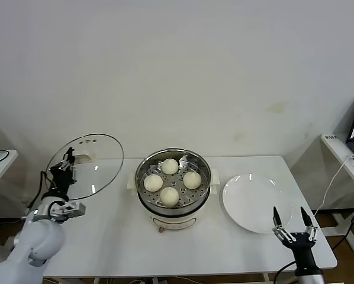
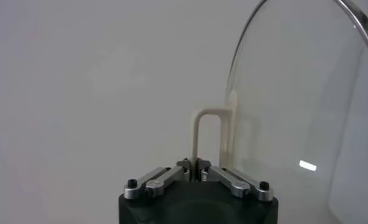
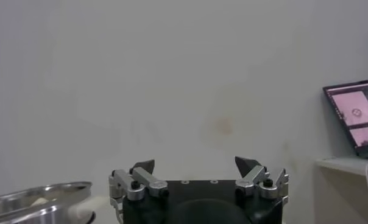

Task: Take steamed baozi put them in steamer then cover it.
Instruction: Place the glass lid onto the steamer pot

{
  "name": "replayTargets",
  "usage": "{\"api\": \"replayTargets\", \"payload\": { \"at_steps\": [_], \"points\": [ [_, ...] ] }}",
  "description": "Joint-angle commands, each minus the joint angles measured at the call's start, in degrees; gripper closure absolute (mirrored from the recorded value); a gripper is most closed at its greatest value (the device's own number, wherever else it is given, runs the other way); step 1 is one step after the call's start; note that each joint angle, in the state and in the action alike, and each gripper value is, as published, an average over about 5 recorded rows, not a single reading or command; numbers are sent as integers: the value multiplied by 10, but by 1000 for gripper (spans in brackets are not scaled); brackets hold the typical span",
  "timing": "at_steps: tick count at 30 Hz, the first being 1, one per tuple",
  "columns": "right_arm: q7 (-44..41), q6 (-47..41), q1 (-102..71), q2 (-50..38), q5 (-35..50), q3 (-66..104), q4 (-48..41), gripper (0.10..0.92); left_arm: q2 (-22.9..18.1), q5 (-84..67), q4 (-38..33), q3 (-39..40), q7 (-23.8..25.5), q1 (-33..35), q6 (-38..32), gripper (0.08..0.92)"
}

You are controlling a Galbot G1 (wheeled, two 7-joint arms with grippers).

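Holding the lid (image 1: pixel 86 166) up off the table (image 1: pixel 106 236), left of the steamer (image 1: pixel 173 188), tilted on edge. Left tool (image 1: pixel 67 161) pinching tight on the lid's cream handle (image 2: pixel 209 137), glass pane (image 2: pixel 300 109) standing beside it. Sitting in the steamer on the perforated tray: four buns (image 1: pixel 172 181), uncovered. Lying right of the steamer, just beside it: white plate (image 1: pixel 257 202). Hanging right of the steamer, past the plate's near edge: right tool (image 1: pixel 294 225), spread wide, gripping nothing.
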Motion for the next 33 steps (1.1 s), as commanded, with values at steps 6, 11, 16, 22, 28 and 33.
{"api": "replayTargets", "payload": {
  "at_steps": [6,11,16,22,28,33],
  "points": [
    [32,14,30,64,-123,-59,-38,203,-39,66,-42,154,53,-87,111,861],
    [40,19,35,67,-138,-71,-49,202,-72,113,-29,197,78,-134,133,861],
    [44,26,35,67,-147,-64,-51,203,-123,158,-16,226,94,-150,147,861],
    [47,24,36,66,-156,-44,-58,202,-172,218,-13,264,120,-154,158,861],
    [50,-18,37,64,-179,-5,-49,203,-198,252,-2,282,136,-152,157,861],
    [40,-112,20,40,-233,35,-26,203,-209,264,0,292,143,-153,155,861]
  ]
}}
